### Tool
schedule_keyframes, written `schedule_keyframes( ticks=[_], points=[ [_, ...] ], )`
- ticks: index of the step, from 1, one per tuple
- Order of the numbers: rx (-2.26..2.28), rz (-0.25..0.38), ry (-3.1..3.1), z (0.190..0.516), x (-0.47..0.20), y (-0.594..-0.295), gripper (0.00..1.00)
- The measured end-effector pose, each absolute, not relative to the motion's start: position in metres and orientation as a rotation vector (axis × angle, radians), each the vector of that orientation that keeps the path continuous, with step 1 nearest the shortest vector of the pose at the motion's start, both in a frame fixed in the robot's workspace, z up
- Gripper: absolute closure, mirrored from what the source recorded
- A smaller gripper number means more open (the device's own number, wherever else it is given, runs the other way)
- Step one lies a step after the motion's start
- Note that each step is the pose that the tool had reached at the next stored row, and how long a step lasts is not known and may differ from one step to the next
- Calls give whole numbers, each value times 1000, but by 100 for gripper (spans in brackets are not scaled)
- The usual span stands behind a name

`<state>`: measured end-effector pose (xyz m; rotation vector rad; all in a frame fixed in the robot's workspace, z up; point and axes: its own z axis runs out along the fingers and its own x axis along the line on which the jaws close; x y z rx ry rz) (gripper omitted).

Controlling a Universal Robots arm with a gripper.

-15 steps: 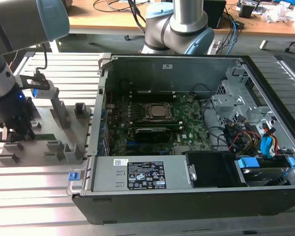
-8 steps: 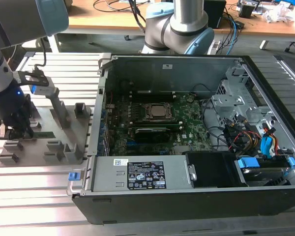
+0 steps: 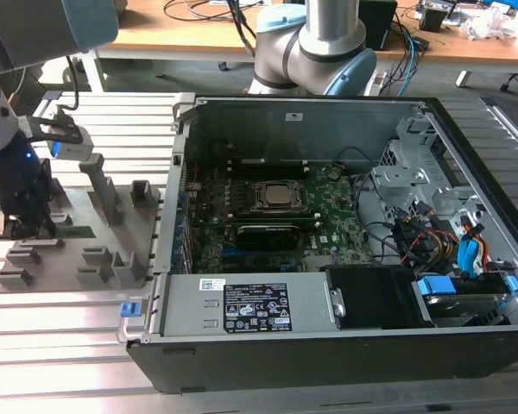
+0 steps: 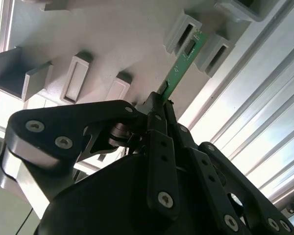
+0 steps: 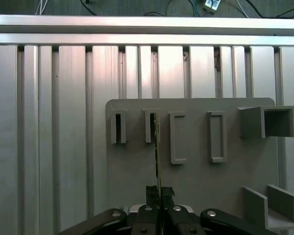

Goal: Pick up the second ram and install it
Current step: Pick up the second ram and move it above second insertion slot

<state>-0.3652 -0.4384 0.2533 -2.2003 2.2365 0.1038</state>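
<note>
My end effector (image 4: pixel 159 106) is clamped on one end of the second ram (image 4: pixel 184 58), a thin green stick standing on edge over the grey fixture plate (image 5: pixel 201 186). In the second wrist view the stick's long axis runs straight out from my grip, and its far end sits between two upright blocks (image 4: pixel 213 49). The plate rests on the slatted metal surface (image 3: pixel 69 345) at the exterior view's left, right beside the open computer case (image 3: pixel 268 349) with its motherboard (image 3: pixel 328 226).

We are seeing a thin green circuit-board stick (image 4: pixel 182 66) dotted with dark chips, a black metal gripper (image 4: pixel 161 100), a plain grey plastic fixture plate (image 5: pixel 196 181) and a silver grooved table (image 5: pixel 54 122).
</note>
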Motion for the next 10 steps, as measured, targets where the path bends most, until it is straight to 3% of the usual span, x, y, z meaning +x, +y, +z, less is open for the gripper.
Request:
schedule_keyframes(
  ticks=[10],
  points=[
    [-2200, 104, 2236, 267, -365, -438, 86]
  ],
)
